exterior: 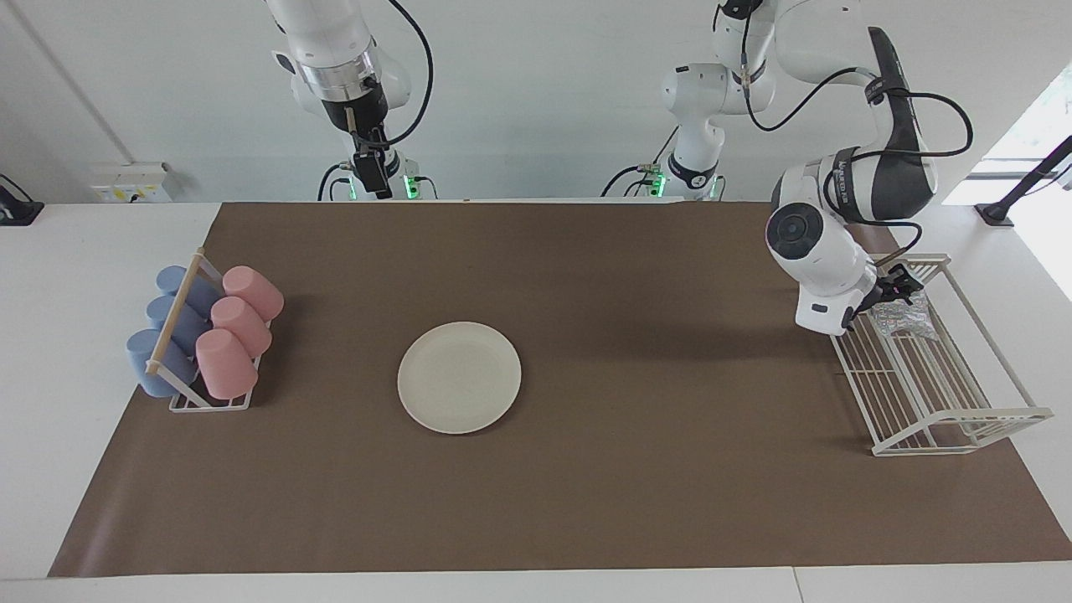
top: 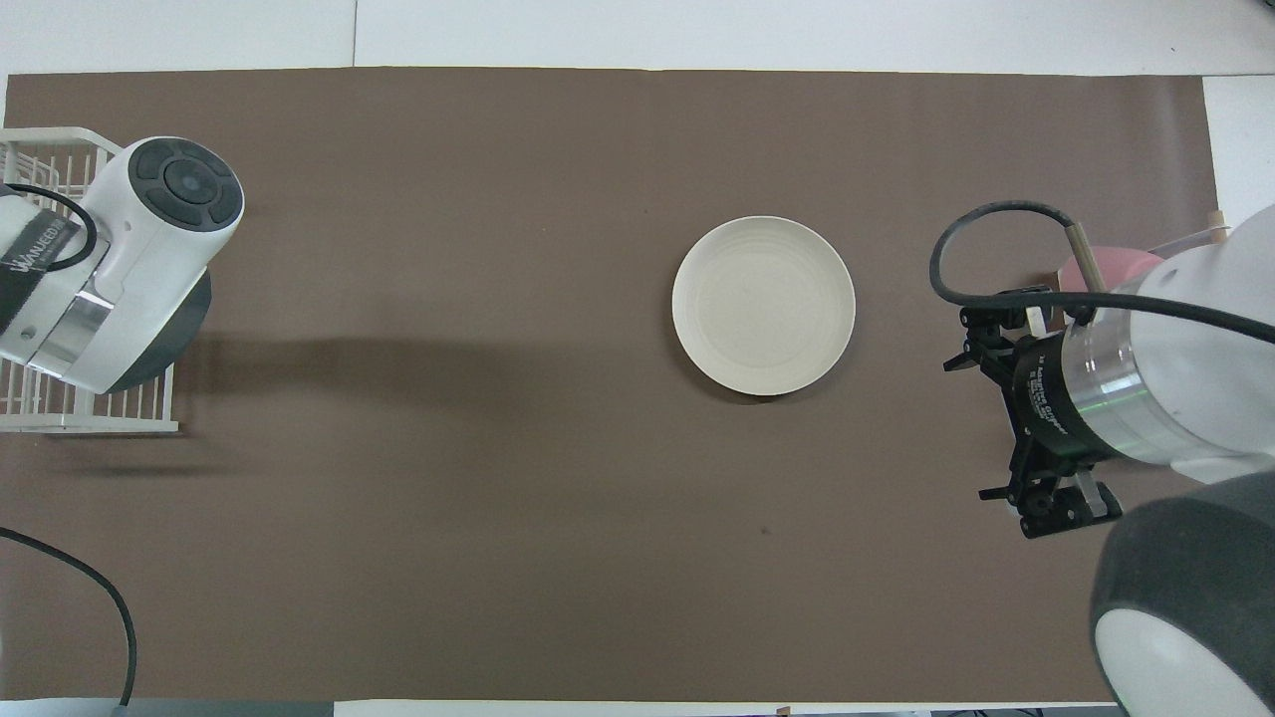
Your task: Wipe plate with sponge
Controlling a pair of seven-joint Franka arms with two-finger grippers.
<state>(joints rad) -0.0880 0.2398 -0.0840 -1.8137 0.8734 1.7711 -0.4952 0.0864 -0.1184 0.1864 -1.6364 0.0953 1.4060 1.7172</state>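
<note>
Brown-covered surface (exterior: 586, 502), with a white wire rack (exterior: 946, 419) at the left arm's end and a cup rack (exterior: 205, 335) at the right arm's end. Plate (exterior: 459, 377) lies flat mid-surface, bare, well apart from both racks. Sponge (exterior: 903, 318) sits in the wire rack. Left pincer (exterior: 898, 289) is down at the sponge; whether it grips it, cannot tell. Right pincer (top: 1031, 423) waits raised, fingers spread, holding nothing. Step in hand: fetching the sponge. Next calls for a sure grip, a lift clear of the wires, then carry to the plate

No legible text on anything but the arms
</note>
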